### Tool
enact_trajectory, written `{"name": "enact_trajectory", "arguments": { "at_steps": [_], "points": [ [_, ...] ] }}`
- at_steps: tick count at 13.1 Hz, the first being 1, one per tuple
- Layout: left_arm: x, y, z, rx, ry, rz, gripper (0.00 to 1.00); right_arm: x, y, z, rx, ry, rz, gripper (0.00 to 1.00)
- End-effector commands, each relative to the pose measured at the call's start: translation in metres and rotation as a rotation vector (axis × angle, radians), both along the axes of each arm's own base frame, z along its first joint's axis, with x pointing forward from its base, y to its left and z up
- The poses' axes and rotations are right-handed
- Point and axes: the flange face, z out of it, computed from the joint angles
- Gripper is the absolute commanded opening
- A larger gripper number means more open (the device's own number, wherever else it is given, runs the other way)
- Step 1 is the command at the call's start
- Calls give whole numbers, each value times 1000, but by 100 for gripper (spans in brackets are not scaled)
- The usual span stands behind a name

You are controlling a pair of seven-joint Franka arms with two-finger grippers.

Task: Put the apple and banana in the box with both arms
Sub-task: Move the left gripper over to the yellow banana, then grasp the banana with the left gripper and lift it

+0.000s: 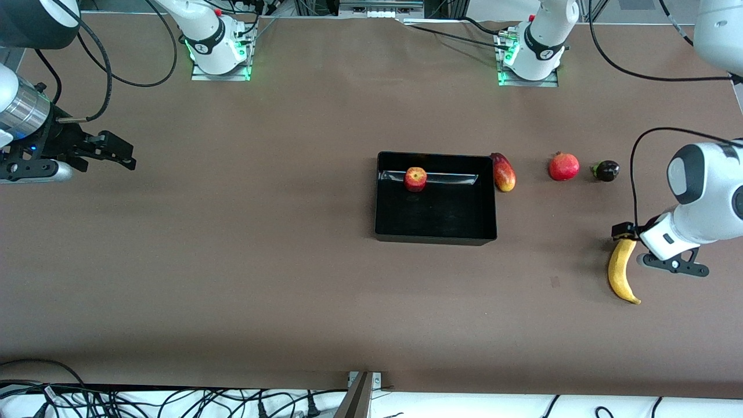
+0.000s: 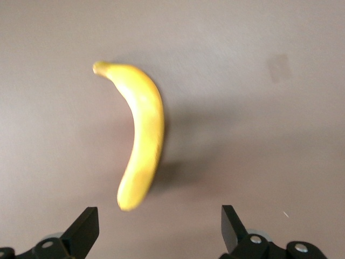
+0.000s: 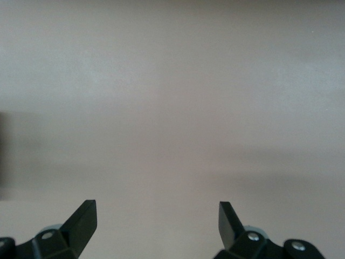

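Observation:
The apple (image 1: 415,179) sits inside the black box (image 1: 435,238), against the wall farthest from the front camera. The yellow banana (image 1: 622,270) lies on the table toward the left arm's end, nearer to the front camera than the box. My left gripper (image 1: 627,232) is open and empty, over the banana's end that points toward the robots' bases. In the left wrist view the banana (image 2: 141,135) stretches away from the open gripper (image 2: 160,226) without touching either finger. My right gripper (image 1: 119,152) is open and empty over bare table at the right arm's end; the right wrist view shows only its gripper (image 3: 156,221) and table.
A red-yellow mango (image 1: 504,173) lies against the outside of the box wall at the left arm's end. A round red fruit (image 1: 563,166) and a small dark purple fruit (image 1: 606,170) lie farther toward that end. Cables run along the table's front edge.

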Motion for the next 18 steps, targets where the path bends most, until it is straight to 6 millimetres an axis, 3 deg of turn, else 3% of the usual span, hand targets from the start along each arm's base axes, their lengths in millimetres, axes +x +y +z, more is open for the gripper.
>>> {"name": "enact_trajectory", "arguments": {
  "at_steps": [1,7,8,9,10,11,14,16,18],
  "points": [
    [16,11,-35,13,-47,-48,100,4,1,6,-6,-9,1,100],
    [14,33,-108,8,-113,-36,99,4,1,6,-5,-9,1,100],
    [12,38,-114,10,-131,-24,71,3,1,7,-5,-11,1,100],
    [10,37,-116,7,-132,-21,33,3,1,7,-5,-11,1,100],
    [8,36,-117,4,-124,-15,6,3,1,7,-5,-11,1,100],
    [4,37,-115,2,-121,15,0,4,1,6,-5,-9,1,100],
    [3,21,-88,6,-84,75,0,4,1,6,-5,-9,1,100],
    [3,-16,-48,4,-16,129,0,4,1,6,-5,-11,1,100],
    [-1,-82,-6,-6,53,233,0,4,1,6,-5,-11,1,100]
  ]
}}
